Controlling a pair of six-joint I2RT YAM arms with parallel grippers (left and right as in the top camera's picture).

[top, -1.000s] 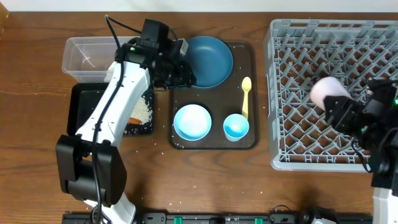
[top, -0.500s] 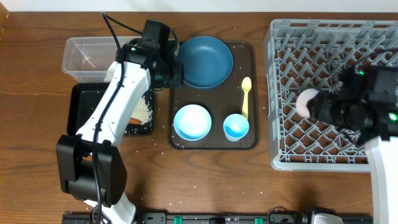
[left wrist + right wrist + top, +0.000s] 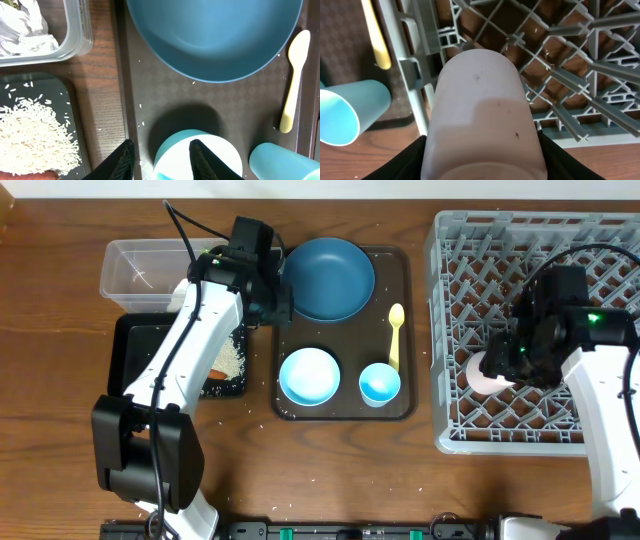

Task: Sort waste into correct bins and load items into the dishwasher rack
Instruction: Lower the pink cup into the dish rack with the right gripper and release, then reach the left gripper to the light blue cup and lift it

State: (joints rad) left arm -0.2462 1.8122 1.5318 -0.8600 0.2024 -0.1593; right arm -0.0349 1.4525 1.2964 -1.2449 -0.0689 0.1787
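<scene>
Two grippers show, one loaded and one bare; the right gripper is clamped on the pale pink cup, its dark fingers pressed to either side of the cup's wall; the cup juts out past the fingertips over the lattice of the grey dishwasher rack, close to the rack's outer wall, and whether it touches the pegs I cannot tell; beyond that wall, off the one finger's outer side, stand the small light blue cup and the pale yellow spoon.

The left gripper hangs with its fingers spread apart and nothing held; below them, partly under the gap, sits the light blue bowl on the brown serving tray; straight ahead of the fingertips lies the dark blue plate; outward of the other finger are the small cup and the spoon; on the opposite side, past the tray's rim, the clear tub holds the crumpled white napkin, and nearer the finger the black tray carries loose rice, with the orange stick touching the pile.
</scene>
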